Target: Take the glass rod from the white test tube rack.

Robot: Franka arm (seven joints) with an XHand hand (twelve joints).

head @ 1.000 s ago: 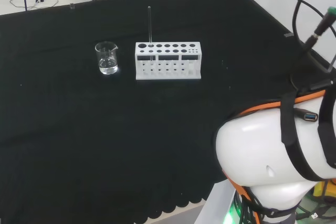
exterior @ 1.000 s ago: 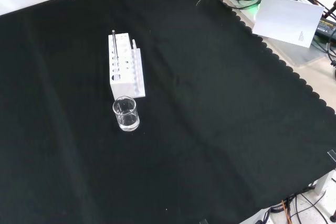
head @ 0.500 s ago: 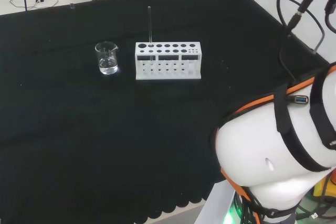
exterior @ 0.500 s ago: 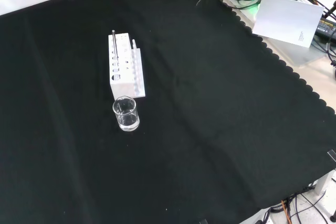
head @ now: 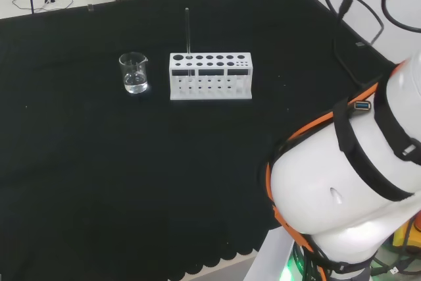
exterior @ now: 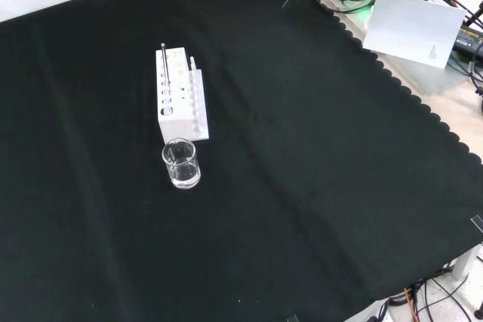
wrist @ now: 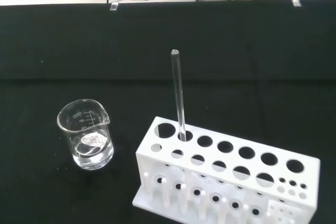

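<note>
White test tube rack (head: 210,76) stands on the black-cloth counter (head: 99,162), approx mid-cloth in head view. Glass rod (head: 188,34) is upright in the rack, in a back-row hole, 2nd from the rack's left end in head view; it sticks up well above the rack top. In wrist view the rod (wrist: 178,95) sits in the hole just beside the big end hole of the rack (wrist: 226,177), other holes look bare.

Small glass beaker (head: 134,73) w/ a little clear liquid stands just beside the rack, off its left end in head view, not touching. Front view: beaker (exterior: 182,164) is nearer the camera than the rack (exterior: 179,96), just past the rack's near end; rod (exterior: 163,58) is toward the rack's near-left corner.

Arm's big white link (head: 342,195) w/ black and orange straps sits well apart from the rack, to its lower right in head view.

Robot hand: can't tell whether wide, narrow or holding anything.
</note>
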